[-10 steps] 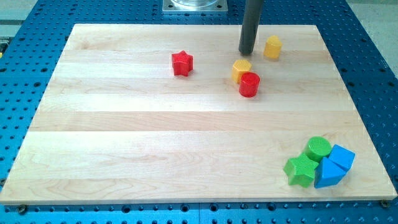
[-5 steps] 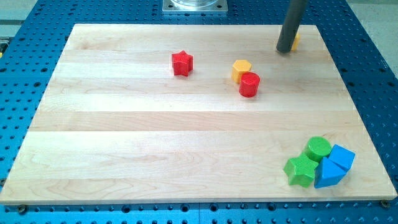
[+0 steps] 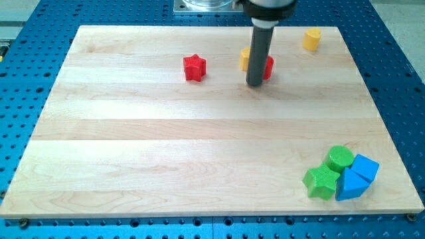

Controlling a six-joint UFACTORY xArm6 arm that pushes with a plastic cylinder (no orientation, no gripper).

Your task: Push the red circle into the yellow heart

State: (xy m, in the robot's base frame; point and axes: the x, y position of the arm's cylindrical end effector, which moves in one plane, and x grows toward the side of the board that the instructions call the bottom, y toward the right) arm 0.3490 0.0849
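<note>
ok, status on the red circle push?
My tip down at red circle's bottom-left edge. Yellow block adjacent, half hidden behind rod. Other yellow block at top right, clear.

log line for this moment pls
my tip at red circle | yellow block behind rod | other yellow block top right

A: Where is the rod?
B: Upper middle of the frame, a dark straight rod hanging nearly upright from a wider dark collar at the top edge.
A: And my tip (image 3: 255,85)?
B: Down on the surface, just right of the frame's centre line.
</note>
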